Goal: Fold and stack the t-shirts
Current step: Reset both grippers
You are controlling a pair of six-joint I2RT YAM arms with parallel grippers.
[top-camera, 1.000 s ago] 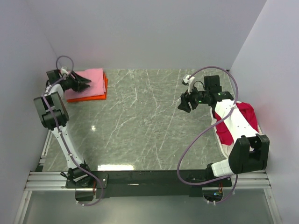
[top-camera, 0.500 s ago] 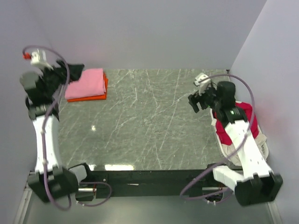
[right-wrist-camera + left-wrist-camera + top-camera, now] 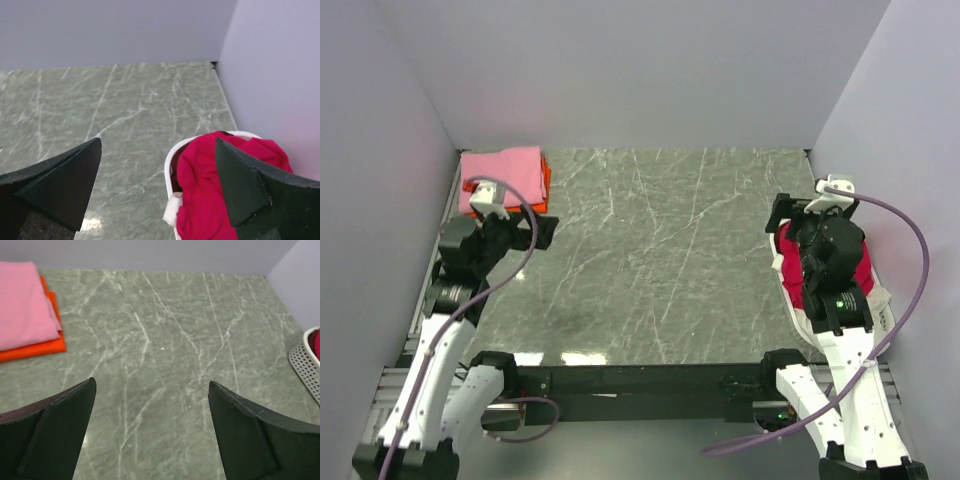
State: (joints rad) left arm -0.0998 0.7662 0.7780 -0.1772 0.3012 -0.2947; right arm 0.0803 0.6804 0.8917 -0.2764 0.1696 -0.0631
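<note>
Right wrist: white basket [image 3: 167, 172] holds crimson t-shirt [image 3: 212, 187].

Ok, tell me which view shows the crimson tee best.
Right wrist: the crimson tee lies heaped in the basket, large and close. The top view has the right arm covering most of it. The left wrist catches only a sliver at the frame's right edge.

Soft cloth t-shirts [image 3: 508, 172] — glossy stone-look table [image 3: 650, 250]
</note>
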